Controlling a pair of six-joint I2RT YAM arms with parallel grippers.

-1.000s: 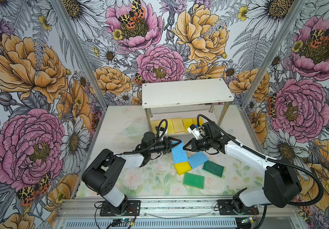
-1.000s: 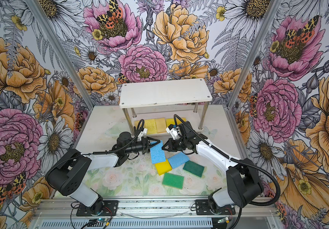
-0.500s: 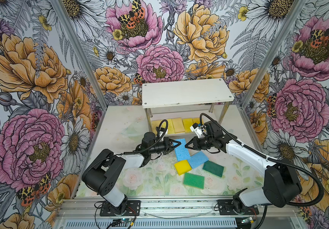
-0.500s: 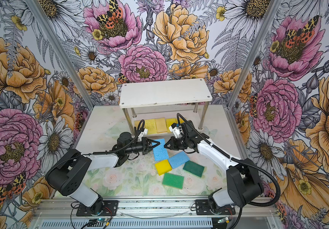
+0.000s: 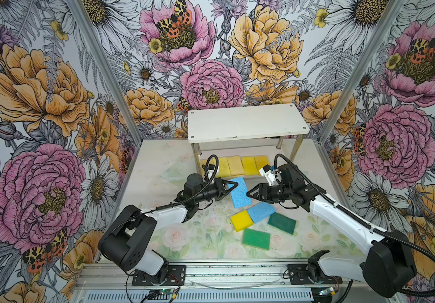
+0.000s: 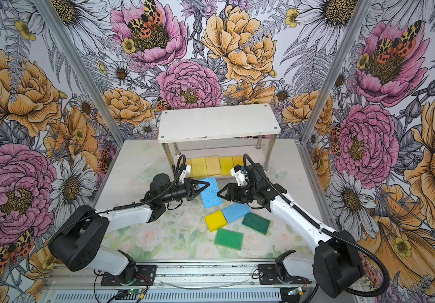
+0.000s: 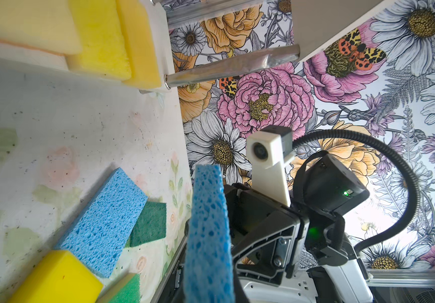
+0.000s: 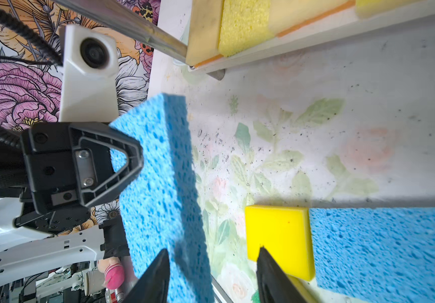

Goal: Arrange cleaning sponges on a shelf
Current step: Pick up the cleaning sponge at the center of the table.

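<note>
The left gripper [image 5: 233, 186] pinches the blue sponge [image 5: 240, 194] by one edge, at 6 o'clock from the shelf [image 5: 248, 126]. The right gripper [image 5: 250, 195], at the sponge's 3 o'clock, gapes empty. This edge grip may let the sponge pivot or slip.

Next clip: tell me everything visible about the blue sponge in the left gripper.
The held blue sponge is a flat, light-blue rectangular slab, porous and soft-looking. The left gripper is shut across its broad faces near one edge, holding it tilted and apparently off the table. The right gripper stands open at the opposite edge; whether it touches is unclear.
</note>
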